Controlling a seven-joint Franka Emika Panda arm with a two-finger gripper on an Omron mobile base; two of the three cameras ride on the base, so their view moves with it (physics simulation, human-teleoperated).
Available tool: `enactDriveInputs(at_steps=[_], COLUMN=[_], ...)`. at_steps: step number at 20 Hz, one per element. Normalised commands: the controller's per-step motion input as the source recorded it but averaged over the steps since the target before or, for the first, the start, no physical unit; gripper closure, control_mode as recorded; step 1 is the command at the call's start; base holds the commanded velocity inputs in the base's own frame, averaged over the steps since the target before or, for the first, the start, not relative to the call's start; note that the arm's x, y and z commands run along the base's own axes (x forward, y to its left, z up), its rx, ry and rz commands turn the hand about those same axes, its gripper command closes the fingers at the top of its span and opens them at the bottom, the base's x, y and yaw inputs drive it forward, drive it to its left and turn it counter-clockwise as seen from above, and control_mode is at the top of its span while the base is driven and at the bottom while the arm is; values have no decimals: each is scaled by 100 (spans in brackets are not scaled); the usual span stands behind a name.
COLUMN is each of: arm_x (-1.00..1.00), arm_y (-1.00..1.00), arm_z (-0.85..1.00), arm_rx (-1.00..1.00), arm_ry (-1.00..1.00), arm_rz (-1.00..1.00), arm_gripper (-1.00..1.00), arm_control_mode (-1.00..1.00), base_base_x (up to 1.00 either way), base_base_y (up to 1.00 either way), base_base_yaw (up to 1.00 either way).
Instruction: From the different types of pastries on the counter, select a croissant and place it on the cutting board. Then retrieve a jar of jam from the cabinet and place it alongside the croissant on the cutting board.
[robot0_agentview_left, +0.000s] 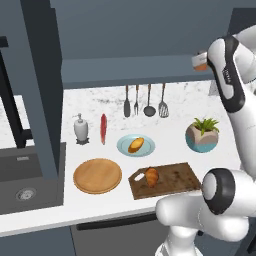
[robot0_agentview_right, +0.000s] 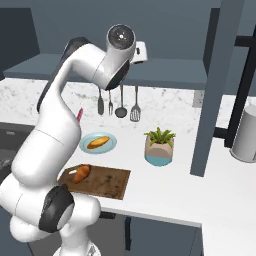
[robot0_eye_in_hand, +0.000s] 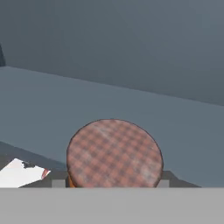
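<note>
My jaws are closed on the jar of jam (robot0_eye_in_hand: 114, 154), as far as I can judge: its checked lid sits right against the hand camera and I only glimpse the fingers at its sides. From the left I see the gripper (robot0_agentview_left: 200, 61) up at the cabinet (robot0_agentview_left: 145, 70) shelf. Nearest me on the counter (robot0_agentview_left: 45, 210) lies the cutting board (robot0_agentview_left: 172, 181) with the croissant (robot0_agentview_left: 151, 176) on its left end, a round wooden plate (robot0_agentview_left: 97, 175) beside it. Behind sit the bun (robot0_agentview_left: 135, 145) on a blue plate (robot0_agentview_left: 125, 148), a potted plant (robot0_agentview_left: 202, 134) and a soap dispenser (robot0_agentview_left: 81, 129).
</note>
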Motion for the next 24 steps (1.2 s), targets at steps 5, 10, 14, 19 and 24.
enactDriveInputs(at_steps=[5,10,14,19,24], arm_x=[-92,-87,-72,-59,-50], arm_y=[12,22,24,17,13], arm_z=[-1,-14,-31,-28,-22], arm_rx=[0,0,-2,-5,-4], arm_ry=[-17,-8,-2,0,0], arm_rz=[0,0,0,0,0], arm_gripper=[100,100,100,100,100], arm_control_mode=[-100,-100,-100,-100,-100], base_base_x=[0,0,0,0,0], base_base_y=[0,0,0,0,0], base_base_yaw=[0,0,0,0,0])
